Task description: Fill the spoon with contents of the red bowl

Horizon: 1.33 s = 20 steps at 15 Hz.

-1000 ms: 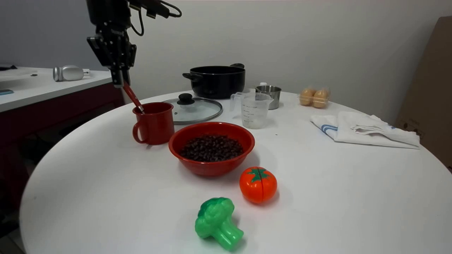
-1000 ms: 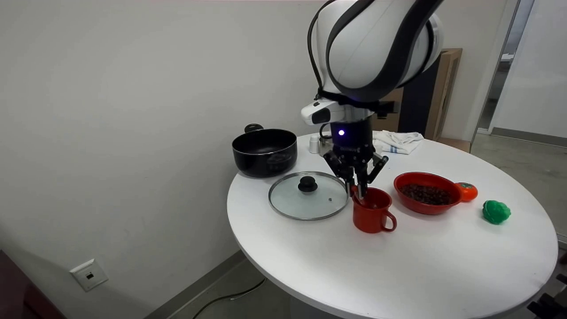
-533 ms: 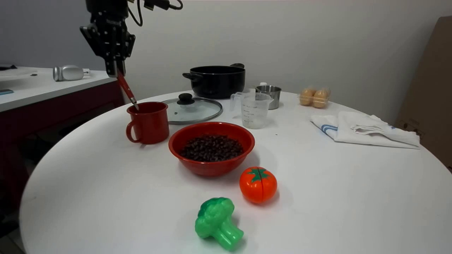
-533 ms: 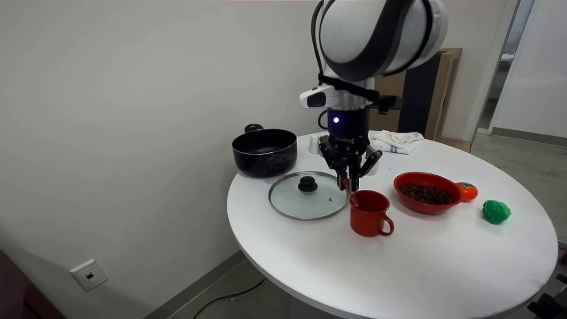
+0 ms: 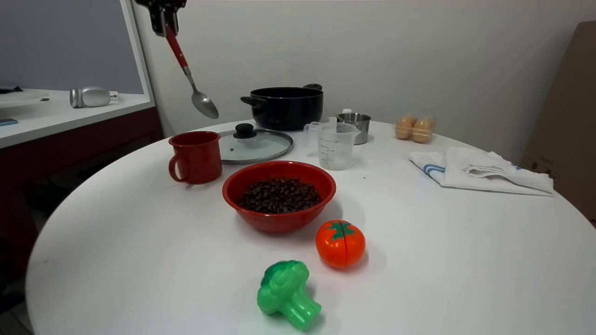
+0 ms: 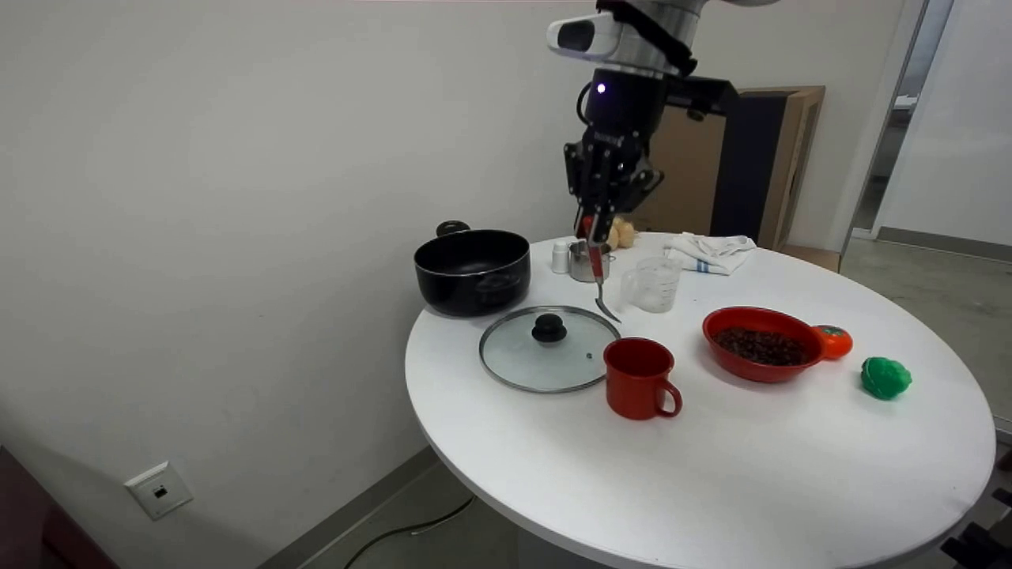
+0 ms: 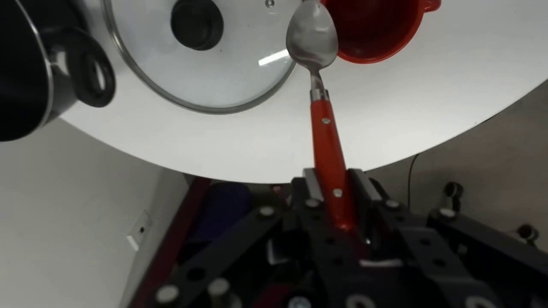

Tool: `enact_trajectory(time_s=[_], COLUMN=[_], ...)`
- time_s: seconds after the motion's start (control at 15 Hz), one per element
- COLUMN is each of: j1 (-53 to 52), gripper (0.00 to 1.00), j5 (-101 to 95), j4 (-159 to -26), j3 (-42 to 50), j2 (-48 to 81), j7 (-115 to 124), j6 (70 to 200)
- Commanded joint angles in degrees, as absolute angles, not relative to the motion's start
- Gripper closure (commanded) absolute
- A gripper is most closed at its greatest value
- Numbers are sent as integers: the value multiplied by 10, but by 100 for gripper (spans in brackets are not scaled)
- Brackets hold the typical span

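Observation:
My gripper (image 5: 166, 31) is shut on the red handle of the spoon (image 5: 188, 72), near the handle's end. It holds the spoon in the air with the metal scoop hanging down and tilted. The gripper (image 6: 590, 235) and spoon (image 6: 597, 265) are above the far side of the lid in an exterior view. In the wrist view the spoon (image 7: 326, 128) runs up from between the fingers (image 7: 333, 173), and its scoop looks empty. The red bowl (image 5: 279, 222) sits on the table in both exterior views, apart from the spoon. It holds dark beans (image 5: 279, 195). The bowl is out of the wrist view.
A red mug (image 5: 200, 160) stands upright beside the bowl, below the spoon. A glass lid (image 6: 526, 359) and black pot (image 5: 288, 111) are behind. A measuring cup (image 5: 336, 149), metal cup (image 5: 361, 128), toy tomato (image 5: 341, 246), toy broccoli (image 5: 286, 293), eggs (image 5: 414, 129) and towel (image 5: 484, 172) also stand or lie there.
My gripper has risen and lifted the spoon out of the red mug, so its scoop now shows. The mug has shifted a little on the table. The bowl has not moved.

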<state>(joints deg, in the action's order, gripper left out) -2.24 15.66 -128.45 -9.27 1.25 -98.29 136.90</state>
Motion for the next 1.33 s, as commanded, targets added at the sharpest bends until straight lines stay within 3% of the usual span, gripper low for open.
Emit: enact_trajectory(time_s=[0.0, 1.27], j1=[-20, 52], gripper=[95, 95], j5=[186, 163], j4=[-1264, -1265], j3=[-61, 10], j2=[-10, 85], j7=[-974, -894], j6=[1352, 1351])
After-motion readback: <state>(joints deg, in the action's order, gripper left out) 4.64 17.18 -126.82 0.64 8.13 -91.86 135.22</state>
